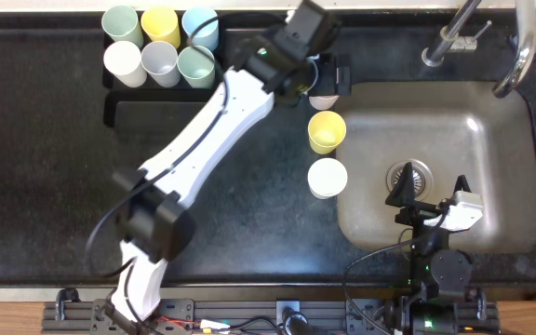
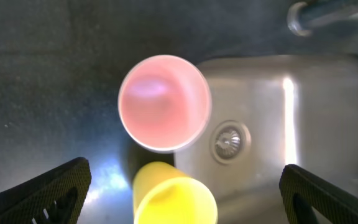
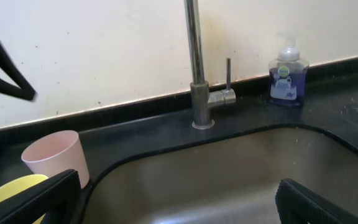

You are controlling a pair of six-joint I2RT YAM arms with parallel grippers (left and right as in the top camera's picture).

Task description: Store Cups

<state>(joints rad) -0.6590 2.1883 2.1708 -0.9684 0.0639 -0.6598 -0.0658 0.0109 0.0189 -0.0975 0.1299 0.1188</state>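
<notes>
While the left arm stood reached across the dark counter [image 1: 54, 167], its left gripper [image 2: 185, 168] hung above the pink cup [image 2: 165, 102] with its fingers [image 2: 61, 186] spread wide and gripping nothing. That cup stood upright, mouth up, on the counter just beside the far left corner of the sink [image 1: 491, 140]. A yellow cup [image 1: 327, 130] stood just on the near side of it at the sink's left edge, and a white cup [image 1: 328, 177] came nearer still along the same edge, the three forming a short line from far to near. Well apart to the left, at the far side of the counter, a cluster of six cups [image 1: 161, 58] stood packed together in two rows.

The right gripper [image 3: 176, 186] was well above the basin, near the drain [image 1: 409, 175], its fingers likewise wide apart and empty. A tap [image 3: 194, 62] rose behind the sink, and a soap bottle [image 3: 288, 78] stood to its right against the wall.
</notes>
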